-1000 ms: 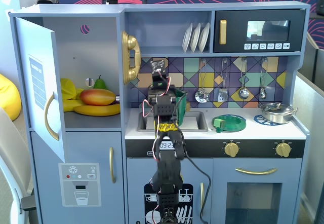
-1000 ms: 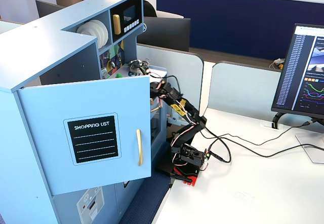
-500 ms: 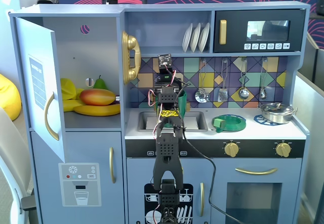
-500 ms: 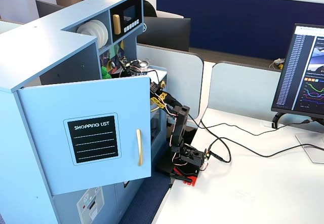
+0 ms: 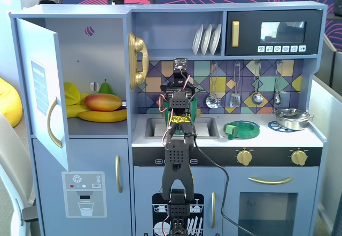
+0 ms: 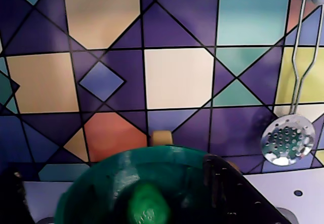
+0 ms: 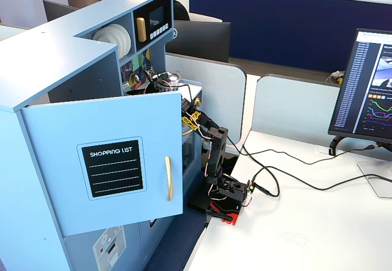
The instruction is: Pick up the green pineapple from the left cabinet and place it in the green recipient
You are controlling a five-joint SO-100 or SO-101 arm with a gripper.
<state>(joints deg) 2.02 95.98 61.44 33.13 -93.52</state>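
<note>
In the wrist view the green pineapple point(image 6: 147, 209) lies as a blurred bright green shape inside the green recipient point(image 6: 101, 183), a dark green pot just below the camera. My gripper point(image 6: 115, 176) hovers over the pot's mouth. Its dark fingers point(image 6: 230, 193) stand wide apart at either side of the pot and touch nothing. In a fixed view the gripper point(image 5: 180, 103) is above the sink, and the arm hides most of the green recipient point(image 5: 194, 109). The left cabinet point(image 5: 101, 49) stands open with its door point(image 5: 40, 86) swung out.
The left cabinet holds a mango point(image 5: 102, 102), a banana point(image 5: 104, 116) and a green pear point(image 5: 106, 88). A flat green dish point(image 5: 243, 129) and a metal pan point(image 5: 291, 118) sit on the counter. A slotted spoon point(image 6: 286, 140) hangs on the tiled wall. The arm base point(image 7: 228, 192) stands on a white desk.
</note>
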